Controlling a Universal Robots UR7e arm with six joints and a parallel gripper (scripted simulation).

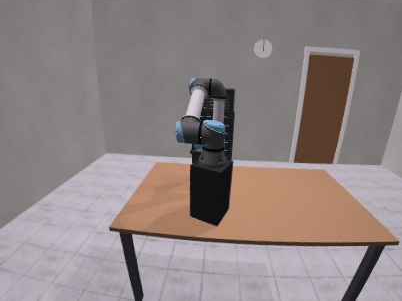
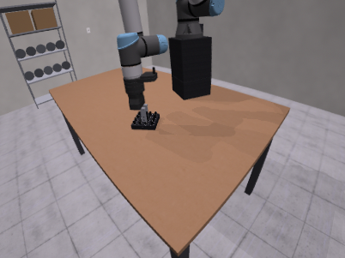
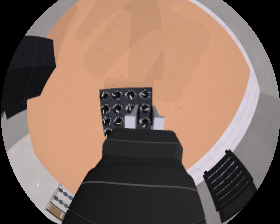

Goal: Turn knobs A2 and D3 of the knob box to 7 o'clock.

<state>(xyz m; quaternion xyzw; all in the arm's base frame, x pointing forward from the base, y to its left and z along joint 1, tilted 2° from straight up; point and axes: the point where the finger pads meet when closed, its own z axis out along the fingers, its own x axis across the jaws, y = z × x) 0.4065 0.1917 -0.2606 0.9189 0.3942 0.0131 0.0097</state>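
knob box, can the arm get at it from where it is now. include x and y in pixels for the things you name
Probably yes: the arm [image 1: 196, 104] [image 2: 130, 59] reaches down over the knob box [image 2: 144, 127] [image 3: 112, 102], its parted fingers already among the knobs, and nothing visible blocks the way from above.

In the wrist view, a shelf unit [image 2: 68, 55] is being seen behind the jaws, low on the left, and a black slatted rack [image 3: 223, 176] [image 1: 232, 124] is being shown right of them. From above, a wall clock [image 1: 263, 48] and brown door [image 1: 324, 109] are being shown beyond the jaws' side of the table.
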